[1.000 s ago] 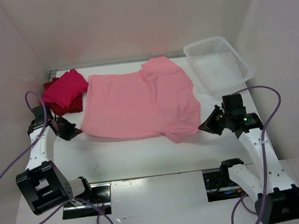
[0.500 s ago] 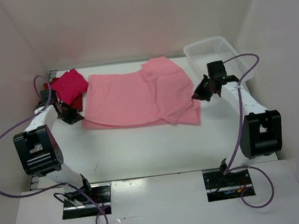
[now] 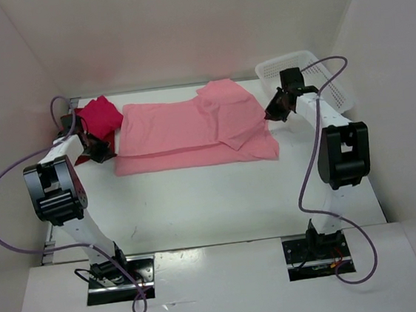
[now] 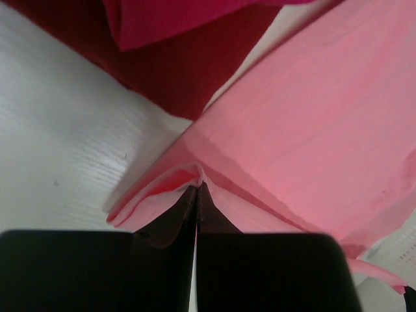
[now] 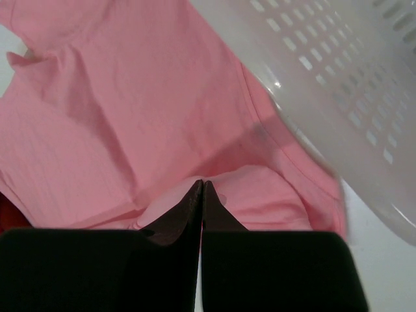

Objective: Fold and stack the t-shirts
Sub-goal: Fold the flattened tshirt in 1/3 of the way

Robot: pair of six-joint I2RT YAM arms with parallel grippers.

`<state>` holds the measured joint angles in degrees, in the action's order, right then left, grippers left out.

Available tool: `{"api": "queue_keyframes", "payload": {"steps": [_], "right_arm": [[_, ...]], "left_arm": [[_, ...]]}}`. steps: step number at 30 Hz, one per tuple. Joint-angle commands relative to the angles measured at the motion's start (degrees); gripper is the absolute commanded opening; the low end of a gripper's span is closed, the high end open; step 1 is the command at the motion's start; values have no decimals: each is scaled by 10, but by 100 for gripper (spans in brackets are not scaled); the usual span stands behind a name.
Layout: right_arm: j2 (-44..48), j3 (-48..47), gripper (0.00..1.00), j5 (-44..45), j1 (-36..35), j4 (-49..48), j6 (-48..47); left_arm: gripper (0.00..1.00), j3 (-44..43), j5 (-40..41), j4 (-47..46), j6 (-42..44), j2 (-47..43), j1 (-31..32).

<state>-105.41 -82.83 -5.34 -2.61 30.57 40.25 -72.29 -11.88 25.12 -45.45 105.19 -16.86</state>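
Top external: left gripper (image 3: 106, 152) and right gripper (image 3: 269, 114) each pinch the pale pink t-shirt (image 3: 179, 128), so carry both corners level for a straight fold.

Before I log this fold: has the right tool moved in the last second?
Yes. The right tool, shut on the pale pink t-shirt, moved toward the back wall, ending beside the white basket.
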Motion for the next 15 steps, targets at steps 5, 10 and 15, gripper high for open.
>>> {"api": "queue_keyframes", "payload": {"steps": [5, 10, 15], "right_arm": [[-39, -65, 0, 38, 4, -25, -21], [-45, -70, 0, 44, 4, -25, -21], [-12, -53, 11, 38, 4, -38, -16]], "left_arm": [[0, -41, 8, -24, -13, 36, 10], [8, -47, 2, -42, -18, 27, 16], [12, -33, 2, -65, -18, -12, 16]]}}
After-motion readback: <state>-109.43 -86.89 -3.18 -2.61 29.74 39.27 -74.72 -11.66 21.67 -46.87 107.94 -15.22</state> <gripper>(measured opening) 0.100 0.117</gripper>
